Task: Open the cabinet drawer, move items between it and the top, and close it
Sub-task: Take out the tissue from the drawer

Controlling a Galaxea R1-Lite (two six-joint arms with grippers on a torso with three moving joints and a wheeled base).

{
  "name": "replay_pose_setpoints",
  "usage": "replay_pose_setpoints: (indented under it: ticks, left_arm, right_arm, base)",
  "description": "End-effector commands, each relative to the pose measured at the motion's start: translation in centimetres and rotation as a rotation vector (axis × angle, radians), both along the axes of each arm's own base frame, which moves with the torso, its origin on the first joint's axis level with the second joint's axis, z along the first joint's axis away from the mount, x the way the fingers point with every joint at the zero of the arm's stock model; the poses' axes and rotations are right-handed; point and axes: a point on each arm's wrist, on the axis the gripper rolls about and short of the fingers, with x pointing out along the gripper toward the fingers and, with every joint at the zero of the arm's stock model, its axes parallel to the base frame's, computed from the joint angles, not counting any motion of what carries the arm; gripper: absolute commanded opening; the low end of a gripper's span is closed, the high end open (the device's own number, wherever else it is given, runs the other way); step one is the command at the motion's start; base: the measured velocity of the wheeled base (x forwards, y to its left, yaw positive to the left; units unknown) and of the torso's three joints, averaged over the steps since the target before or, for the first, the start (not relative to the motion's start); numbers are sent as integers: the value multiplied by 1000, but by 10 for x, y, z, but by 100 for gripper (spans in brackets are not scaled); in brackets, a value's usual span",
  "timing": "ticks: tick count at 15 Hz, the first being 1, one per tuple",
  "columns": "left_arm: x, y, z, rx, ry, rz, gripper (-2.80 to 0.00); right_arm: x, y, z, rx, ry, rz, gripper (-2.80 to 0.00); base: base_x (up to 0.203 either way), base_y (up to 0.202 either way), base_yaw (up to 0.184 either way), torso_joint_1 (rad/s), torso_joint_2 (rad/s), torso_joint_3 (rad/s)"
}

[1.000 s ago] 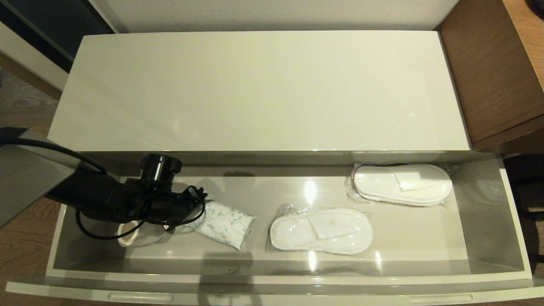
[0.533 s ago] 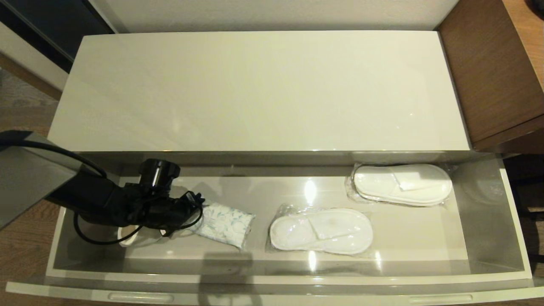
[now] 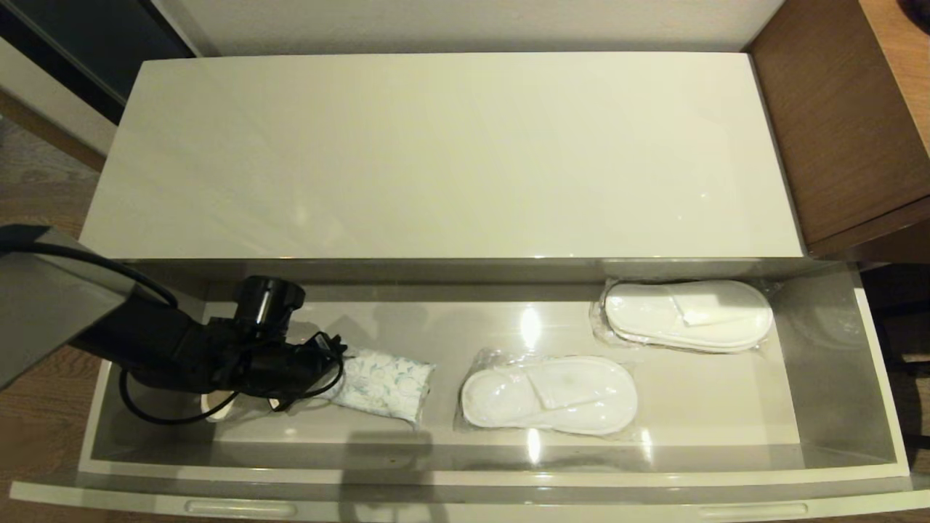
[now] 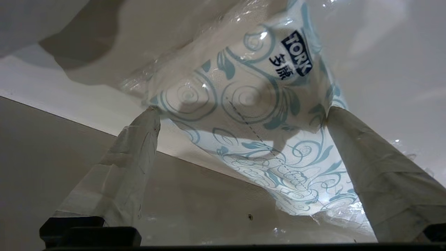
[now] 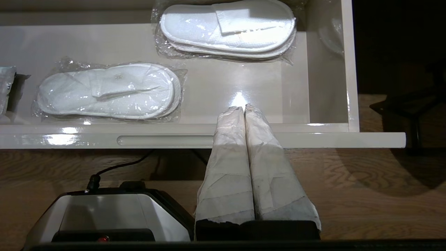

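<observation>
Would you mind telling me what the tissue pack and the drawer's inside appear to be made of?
The tissue pack looks wrapped in thin, soft plastic film: it crinkles and glints beside the left gripper fingers. The cabinet drawer inside seems a glossy grey-beige laminate or lacquered board, judging by its sharp light reflections.
</observation>
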Motion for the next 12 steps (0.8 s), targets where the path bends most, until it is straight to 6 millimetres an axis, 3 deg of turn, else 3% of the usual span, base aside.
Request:
replay_pose_setpoints:
  ticks: [1, 12]
  left_arm:
    - [2, 0, 0, -4, -5, 4, 0]
    - [8, -3, 3, -28, -26, -22, 0]
  right_arm:
    - [0, 0, 0, 1, 2, -1, -280]
    - [0, 0, 0, -1, 2, -1, -280]
  base:
    - [0, 0, 0, 0, 0, 0]
    - [0, 0, 0, 0, 0, 0]
